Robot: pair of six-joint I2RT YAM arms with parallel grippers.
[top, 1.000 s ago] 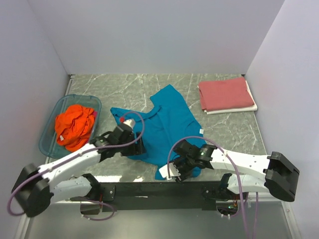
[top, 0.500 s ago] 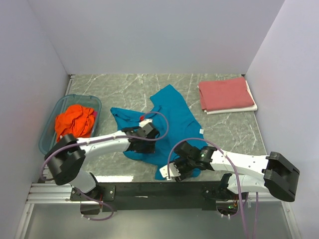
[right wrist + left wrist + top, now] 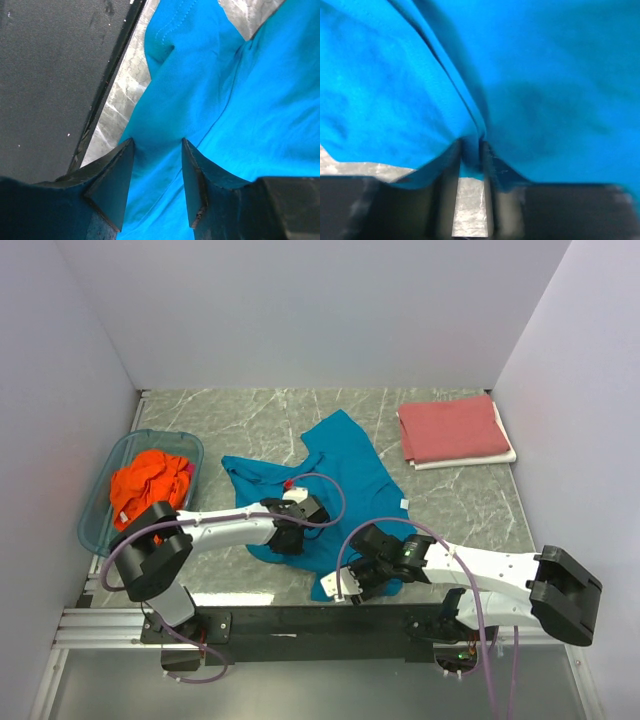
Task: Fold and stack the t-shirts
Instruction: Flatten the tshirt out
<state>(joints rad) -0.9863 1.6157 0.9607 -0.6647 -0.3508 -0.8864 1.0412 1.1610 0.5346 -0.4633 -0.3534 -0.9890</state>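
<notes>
The grey-green marbled surface (image 3: pixel 250 415) took most of the top view, closed in by pale walls on three sides. Two white arms reached over it from the black base rail (image 3: pixel 320 621) at the near edge: the left arm (image 3: pixel 220 528) stretched to the right, and the right arm (image 3: pixel 480 565) stretched to the left, so that both ended over the same cloth.

The teal t-shirt (image 3: pixel 340 480) lay crumpled and unfolded in the middle of the surface, with one sleeve pointing to the far side and its near hem close to the base rail. The translucent blue tub (image 3: pixel 97 502) stood at the left side, close to the teal cloth. The red t-shirt (image 3: pixel 452 428) lay folded flat in the far right corner, on top of a white folded layer (image 3: pixel 465 462). The orange t-shirt (image 3: pixel 148 490) sat bunched inside the tub.

The left fingers (image 3: pixel 445 205) were at the near left part of the teal t-shirt. They stood narrow, and a ridge of teal cloth was pinched between their tips – the folds ran together there. The right fingers (image 3: pixel 112 185) were at the near hem, at a middle width, with teal cloth filling the gap between them – if they pressed it or only framed it, one could not tell.
</notes>
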